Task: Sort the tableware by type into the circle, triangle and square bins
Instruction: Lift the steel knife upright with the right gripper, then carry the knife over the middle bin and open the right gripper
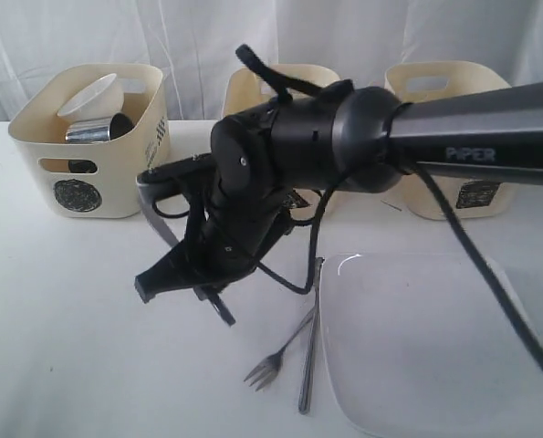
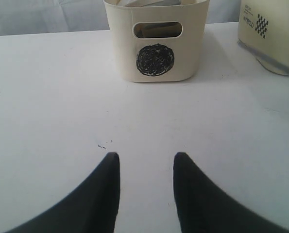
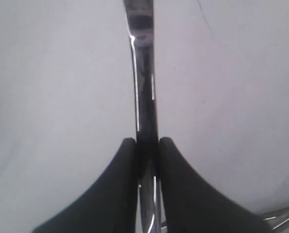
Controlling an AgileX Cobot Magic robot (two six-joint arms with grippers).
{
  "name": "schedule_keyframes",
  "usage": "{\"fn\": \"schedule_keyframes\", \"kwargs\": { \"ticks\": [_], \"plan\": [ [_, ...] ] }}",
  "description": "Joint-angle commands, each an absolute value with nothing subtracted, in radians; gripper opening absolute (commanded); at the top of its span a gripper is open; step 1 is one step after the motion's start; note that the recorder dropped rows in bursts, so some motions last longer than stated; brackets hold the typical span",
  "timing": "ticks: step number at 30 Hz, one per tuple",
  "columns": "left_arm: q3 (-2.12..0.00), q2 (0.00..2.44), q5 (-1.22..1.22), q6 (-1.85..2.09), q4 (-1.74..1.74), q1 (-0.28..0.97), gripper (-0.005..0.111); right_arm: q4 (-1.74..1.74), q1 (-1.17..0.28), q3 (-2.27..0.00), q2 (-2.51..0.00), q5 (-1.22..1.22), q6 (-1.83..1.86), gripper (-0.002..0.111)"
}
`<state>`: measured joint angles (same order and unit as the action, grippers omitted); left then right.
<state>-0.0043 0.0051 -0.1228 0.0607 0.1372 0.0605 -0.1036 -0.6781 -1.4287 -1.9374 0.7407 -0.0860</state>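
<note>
White tabletop fills the scene, with a pale curtain (image 1: pixel 61 36) hanging behind its far edge. Toward the near right corner lies the large white square plate (image 1: pixel 435 356), flat on the desk. Just beside its left rim, close to the near edge, rest a steel fork (image 1: pixel 269 365) and a long steel utensil (image 1: pixel 308 365), their handles crossing. Over the middle of the desk the right arm (image 1: pixel 344 137) reaches in from the right edge. The right wrist view shows the right gripper (image 3: pixel 146 145) with its fingers (image 3: pixel 120 189) pressed together on a slim steel cutlery piece (image 3: pixel 143 82) above bare table; which kind it is cannot be told. The left gripper (image 2: pixel 146 187) hangs over bare desk with its fingers (image 2: pixel 98 199) spread and nothing between them, facing the marked side of the circle bin (image 2: pixel 156 43). That circle bin (image 1: pixel 93 160) stands by the far left corner and holds a small white round bowl (image 1: pixel 93 94) and a shiny steel mug (image 1: pixel 96 130) lying on its side. Along the far edge a second bin (image 1: pixel 253 87) sits at the middle, mostly hidden by the arm, its mark partly in sight. A third, the square bin (image 1: pixel 454 196), stands toward the far right corner.
</note>
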Motion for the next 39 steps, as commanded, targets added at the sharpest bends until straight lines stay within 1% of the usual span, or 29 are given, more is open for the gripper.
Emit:
{"fn": "schedule_keyframes", "kwargs": {
  "ticks": [1,4,8,14,20,28,39],
  "plan": [
    [0.000,0.000,-0.126,0.060,0.144,0.062,0.042,-0.104,-0.679,-1.368,-1.813,0.634,-0.087,0.000],
    [0.000,0.000,-0.126,0.060,0.144,0.062,0.042,-0.095,-0.667,-1.304,-1.739,0.526,-0.087,0.000],
    [0.000,0.000,-0.126,0.060,0.144,0.062,0.042,-0.065,-0.592,-1.279,-1.698,0.459,-0.087,0.000],
    [0.000,0.000,-0.126,0.060,0.144,0.062,0.042,-0.033,-0.494,-1.279,-1.692,0.401,-0.087,0.000],
    [0.000,0.000,-0.126,0.060,0.144,0.062,0.042,-0.026,-0.413,-1.279,-1.692,0.237,-0.083,0.000],
    [0.000,0.000,-0.126,0.060,0.144,0.062,0.042,-0.031,-0.348,-1.292,-1.704,0.135,-0.050,0.000],
    [0.000,0.000,-0.126,0.060,0.144,0.062,0.042,-0.052,-0.298,-1.503,-1.895,0.241,0.031,0.000]
  ]
}}
